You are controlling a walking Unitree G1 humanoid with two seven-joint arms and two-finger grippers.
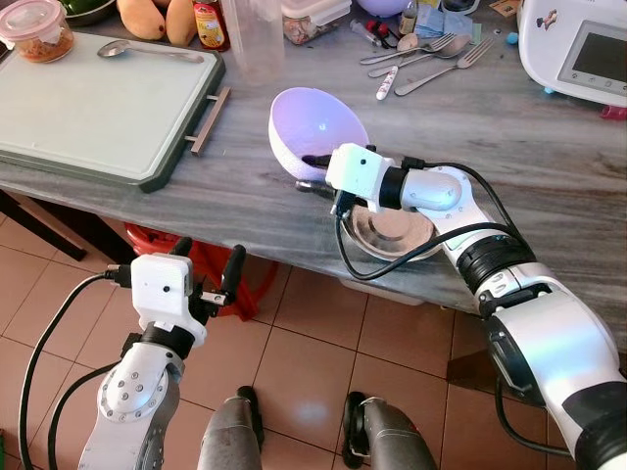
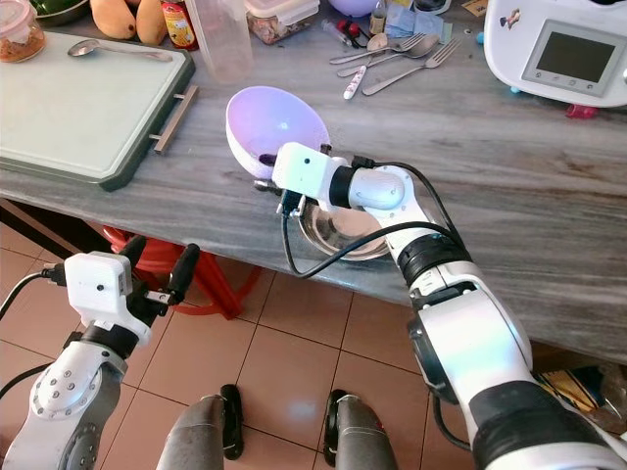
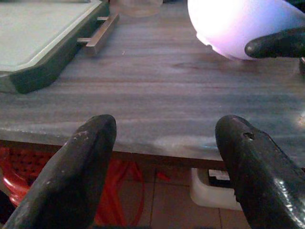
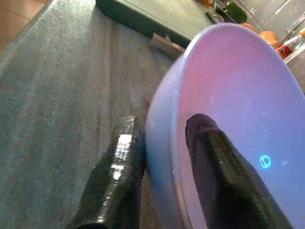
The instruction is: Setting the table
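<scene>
Head views: grey wood-grain counter above terracotta floor tiles. Right gripper clamped on rim of tilted lilac bowl, steel plate just beneath its wrist; cutting board and lidded tub of orange food well beyond.

Left wrist view: left gripper spread wide, empty, short of counter edge.

Right wrist view: one finger inside bowl, other outside.

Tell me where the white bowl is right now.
The white bowl is tilted above the grey table, mid-scene, its rim pinched by the right gripper, beside the metal plate.
</scene>
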